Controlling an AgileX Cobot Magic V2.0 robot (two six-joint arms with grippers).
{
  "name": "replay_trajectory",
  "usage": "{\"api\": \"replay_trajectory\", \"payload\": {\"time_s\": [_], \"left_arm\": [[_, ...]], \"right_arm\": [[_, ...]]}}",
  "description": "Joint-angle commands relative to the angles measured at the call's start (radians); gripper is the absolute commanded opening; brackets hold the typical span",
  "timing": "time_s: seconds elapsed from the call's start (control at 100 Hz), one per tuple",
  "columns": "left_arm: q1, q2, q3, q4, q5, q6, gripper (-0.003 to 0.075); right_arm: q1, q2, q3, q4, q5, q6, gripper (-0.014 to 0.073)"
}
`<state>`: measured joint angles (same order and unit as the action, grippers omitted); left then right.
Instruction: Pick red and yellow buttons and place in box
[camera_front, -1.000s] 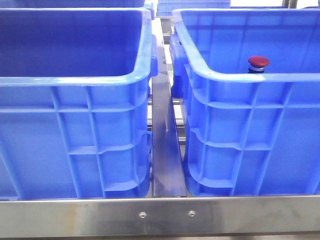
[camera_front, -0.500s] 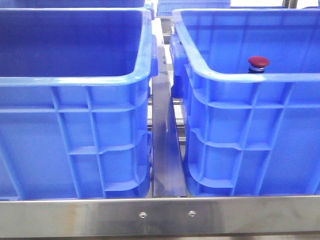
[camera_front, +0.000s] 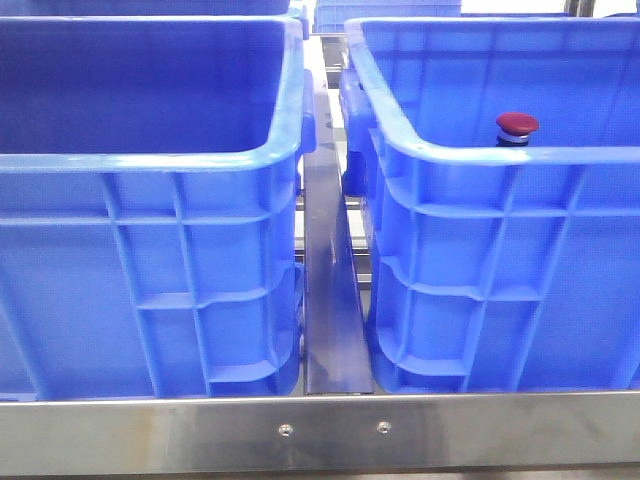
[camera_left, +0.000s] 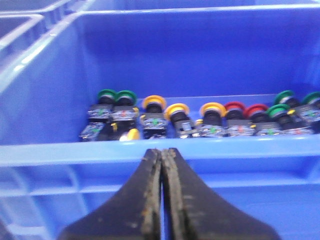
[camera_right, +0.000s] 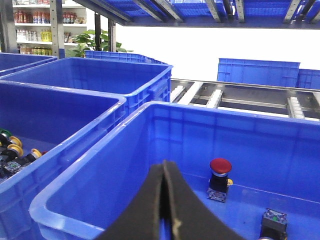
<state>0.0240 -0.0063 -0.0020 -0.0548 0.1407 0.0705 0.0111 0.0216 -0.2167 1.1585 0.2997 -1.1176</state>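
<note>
A red button (camera_front: 517, 125) with a silver collar stands upright in the right blue crate (camera_front: 560, 155); it also shows in the right wrist view (camera_right: 220, 167). My right gripper (camera_right: 165, 163) is shut and empty, above that crate's near side and short of the button. My left gripper (camera_left: 161, 150) is shut and empty, just outside the near rim of the left crate (camera_left: 60, 152). Inside that crate lies a row of buttons: yellow buttons (camera_left: 177, 111), red buttons (camera_left: 235, 107) and green ones (camera_left: 106, 95). Neither gripper shows in the front view.
A dark button body with a green mark (camera_right: 273, 220) lies on the right crate's floor. A steel rail (camera_front: 330, 300) runs between the two crates and a steel bar (camera_front: 330, 430) crosses the front. More blue crates (camera_right: 115, 67) stand behind.
</note>
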Motion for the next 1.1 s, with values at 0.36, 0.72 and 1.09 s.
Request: {"api": "replay_trajectory", "payload": {"time_s": [0.36, 0.72, 1.09], "left_arm": [[0.014, -0.029, 0.021, 0.029, -0.074, -0.071, -0.0020], [0.012, -0.029, 0.021, 0.047, -0.078, -0.077, -0.0020], [0.012, -0.029, 0.021, 0.047, -0.078, -0.077, -0.0020]], "right_arm": [[-0.002, 0.013, -0.027, 0.025, -0.043, -0.006, -0.0095], [-0.002, 0.013, -0.027, 0.025, -0.043, -0.006, -0.0095], [-0.002, 0.013, -0.027, 0.025, -0.043, -0.006, -0.0095]]}}
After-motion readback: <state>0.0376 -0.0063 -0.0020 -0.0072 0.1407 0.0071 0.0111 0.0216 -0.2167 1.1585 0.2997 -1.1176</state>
